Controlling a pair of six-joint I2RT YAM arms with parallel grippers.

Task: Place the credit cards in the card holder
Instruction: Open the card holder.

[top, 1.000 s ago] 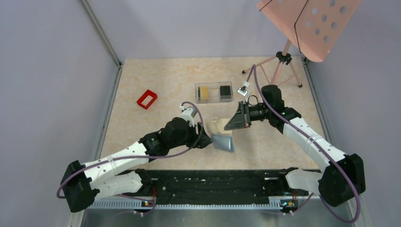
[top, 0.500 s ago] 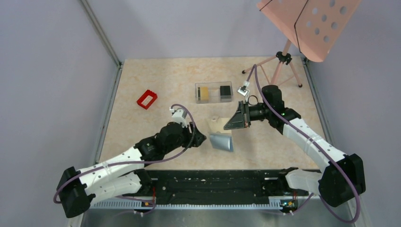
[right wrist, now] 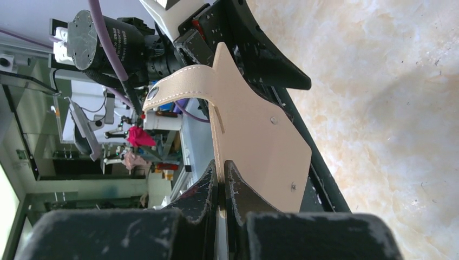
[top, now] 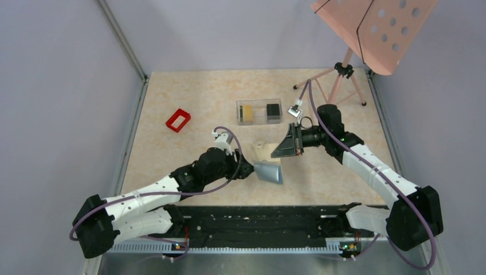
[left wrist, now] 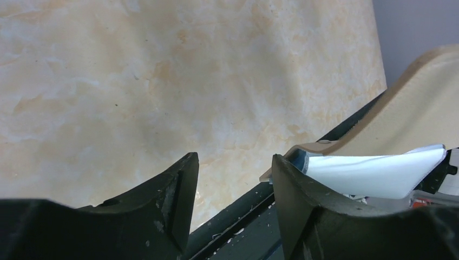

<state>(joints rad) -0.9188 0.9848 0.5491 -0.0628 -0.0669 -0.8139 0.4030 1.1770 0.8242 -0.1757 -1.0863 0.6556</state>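
The marbled table (top: 189, 97) fills the middle of the scene, with a pink music stand (top: 378, 31) at its far right corner. Near the table's centre the card holder (top: 269, 172) is spread open. Its long axis runs from far to near: the tan outer half is at the far end, and the half showing light blue lining slopes toward the near edge, lining facing up and left. Whether its near edge touches the table cannot be told.

The right gripper (right wrist: 222, 174) comes in from the right, its jaws pinched tight on the edge of the tan half. The left gripper (left wrist: 233, 181) sits just left of the blue-lined half, jaws apart with nothing between them. One fingertip is right beside the lining's edge, and contact is unclear.

Farther back stands a clear box (top: 259, 112). A red frame (top: 178, 120) lies well to its left. The credit cards (top: 247, 112) are inside the box, yellow ones left and black ones right.
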